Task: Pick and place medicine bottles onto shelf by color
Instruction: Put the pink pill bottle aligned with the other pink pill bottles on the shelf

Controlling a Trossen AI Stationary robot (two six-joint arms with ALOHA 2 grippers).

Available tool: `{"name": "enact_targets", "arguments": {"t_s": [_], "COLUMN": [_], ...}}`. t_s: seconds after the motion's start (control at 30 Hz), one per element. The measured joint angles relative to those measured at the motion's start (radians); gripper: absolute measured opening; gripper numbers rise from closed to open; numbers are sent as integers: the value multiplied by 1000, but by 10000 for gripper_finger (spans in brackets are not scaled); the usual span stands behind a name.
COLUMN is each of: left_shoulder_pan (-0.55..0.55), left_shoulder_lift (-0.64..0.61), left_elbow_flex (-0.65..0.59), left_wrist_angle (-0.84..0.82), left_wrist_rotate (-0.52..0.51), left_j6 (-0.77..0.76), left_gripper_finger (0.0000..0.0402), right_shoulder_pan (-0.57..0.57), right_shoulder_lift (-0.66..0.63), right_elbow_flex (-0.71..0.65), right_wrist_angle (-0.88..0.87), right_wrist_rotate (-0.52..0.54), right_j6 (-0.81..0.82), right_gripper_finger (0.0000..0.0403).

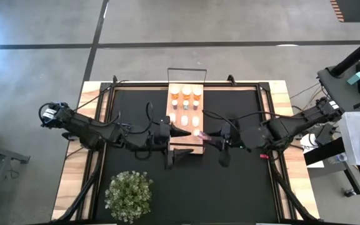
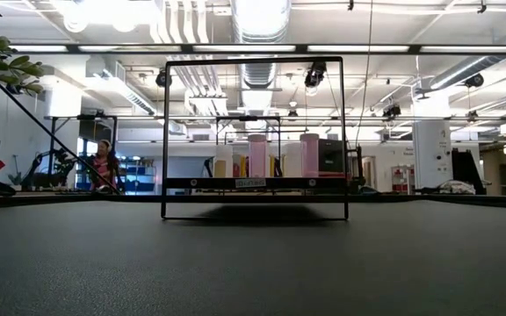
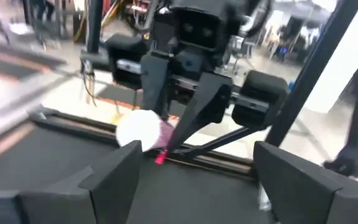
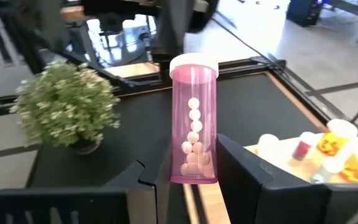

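The light wood shelf (image 1: 187,142) lies on the black mat (image 1: 136,112) with orange, white and pink bottles (image 1: 186,94) standing on its far half; they also show in the low view (image 2: 257,156) behind the wire rail (image 2: 253,60). My right gripper (image 1: 209,137) is shut on a pink bottle (image 4: 193,124) with a white cap (image 1: 197,133) over the shelf's near part. My left gripper (image 1: 186,142) is open and empty at the shelf's left edge, facing the bottle's cap (image 3: 137,129). My right gripper pinches the pink bottle's base end (image 4: 191,174) between its two fingers (image 4: 247,177). The fingers come nearly level from the table's right and lie along the bottle. The bottle sticks out past the fingertips, cap toward the table's left, lifted clear of the shelf.
A bushy green plant (image 1: 129,195) stands at the near left of the mat and shows in the right wrist view (image 4: 67,112). The wooden table border (image 1: 74,181) frames the mat. A person (image 2: 104,162) is far off in the room behind.
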Motion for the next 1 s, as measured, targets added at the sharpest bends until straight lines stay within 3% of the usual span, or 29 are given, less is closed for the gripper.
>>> {"name": "enact_targets", "arguments": {"t_s": [0.13,0.3,0.5,1.0], "left_shoulder_pan": [10,43,68,79], "left_shoulder_lift": [0,0,0,11], "left_elbow_flex": [0,0,0,0], "left_wrist_angle": [1,1,0,0], "left_wrist_rotate": [-26,-70,40,38], "left_j6": [131,147,139,138], "left_gripper_finger": [292,292,293,293], "right_shoulder_pan": [-27,-38,-45,-49], "right_shoulder_lift": [0,0,0,1], "right_elbow_flex": [0,0,0,0], "right_wrist_angle": [0,7,8,92], "right_wrist_rotate": [-30,-54,-53,-65], "right_j6": [-25,-70,-117,-210], "right_gripper_finger": [102,100,99,98]}}
